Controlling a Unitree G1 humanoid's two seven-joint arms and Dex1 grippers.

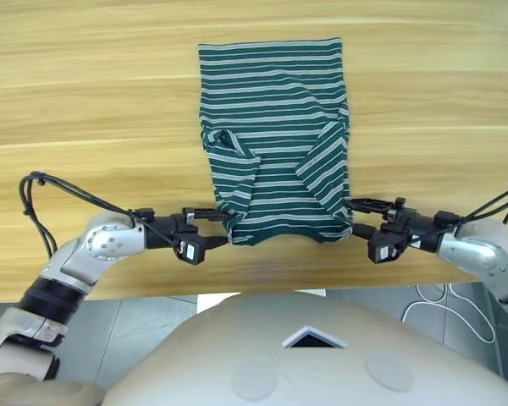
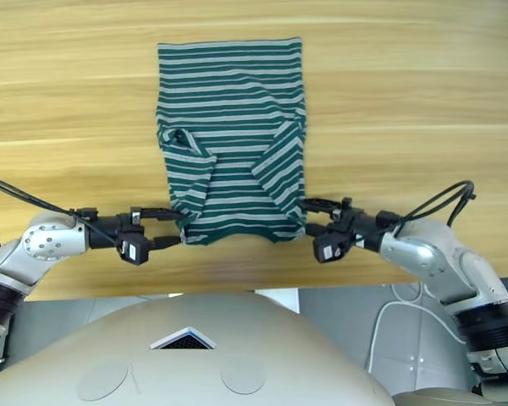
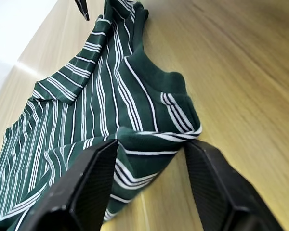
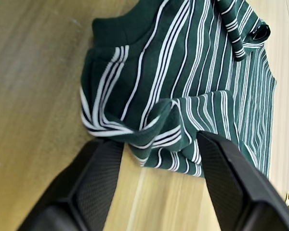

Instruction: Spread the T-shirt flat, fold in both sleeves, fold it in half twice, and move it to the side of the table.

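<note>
The left claw point(image 1: 228, 227) sits at the near left corner of the dark green cotton T-shirt with thin white stripes point(image 1: 275, 127). Its two black fingers point(image 3: 94, 178) are spread apart, one on each side of that corner. In the left wrist view a bunched fold of striped cloth lies in the gap between them and reaches both inner faces, but the fingers are not pressed together on it. The right claw point(image 1: 353, 216) sits at the T-shirt's near right corner in the same way. Its fingers point(image 4: 98, 178) are also held wide, with a doubled-over edge of fabric resting between them.

The T-shirt lies on the pale wooden bench point(image 1: 85, 101), stretched lengthwise away from the two claws. Its neck end is next to them and its straight hem is at the far end. Both sleeves are folded inward over the body, so the outline is roughly a tall rectangle that narrows a little toward the claws. On the left sleeve the open cuff faces up. On the right sleeve the stripes run diagonally across the level stripes of the body. The plain green ribbed collar shows at the neck end, where the cloth is rumpled and raised. The half nearer the hem lies smooth and flat.
</note>
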